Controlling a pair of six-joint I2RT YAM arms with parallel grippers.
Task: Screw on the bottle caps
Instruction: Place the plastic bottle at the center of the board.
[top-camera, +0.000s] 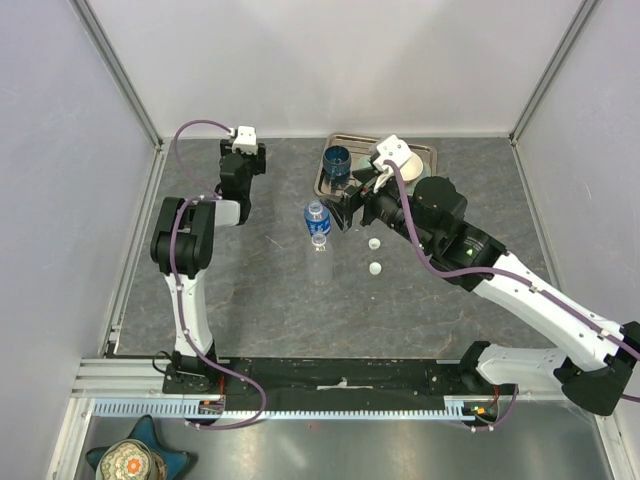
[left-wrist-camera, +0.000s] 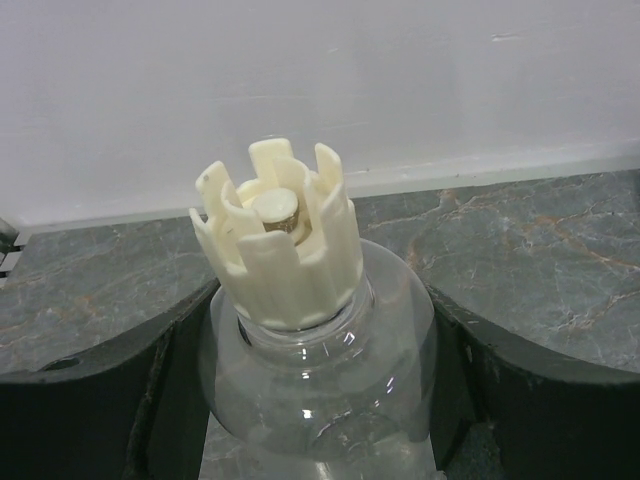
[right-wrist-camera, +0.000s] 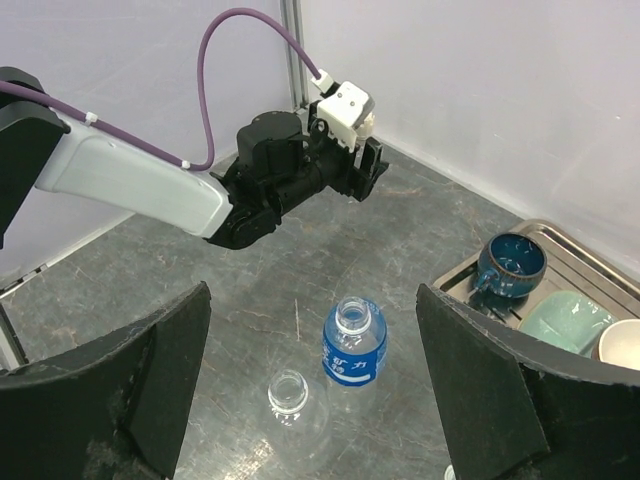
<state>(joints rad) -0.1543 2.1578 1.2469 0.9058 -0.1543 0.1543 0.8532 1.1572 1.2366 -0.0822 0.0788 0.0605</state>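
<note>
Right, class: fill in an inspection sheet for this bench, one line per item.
Surface: dark marbled table, nothing spilled.
Job's things: blue-labelled bottle and clear bottle stand uncapped; first loose cap and second loose cap lie nearby; third bottle wears a cream cap.
Clutter: tray holding blue cup and pale green dish.
Grippers: left gripper closed on third bottle; right gripper open above the uncapped pair.
Cables: purple cable loops over left arm; nothing snagged.
Surroundings: pale walls, metal frame.

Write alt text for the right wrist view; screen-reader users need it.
A blue-labelled bottle and a nearer clear bottle, both uncapped, stand on the table between the fingers of the open right gripper. Beyond is the left arm; a tray at right holds a dark blue cup.
</note>
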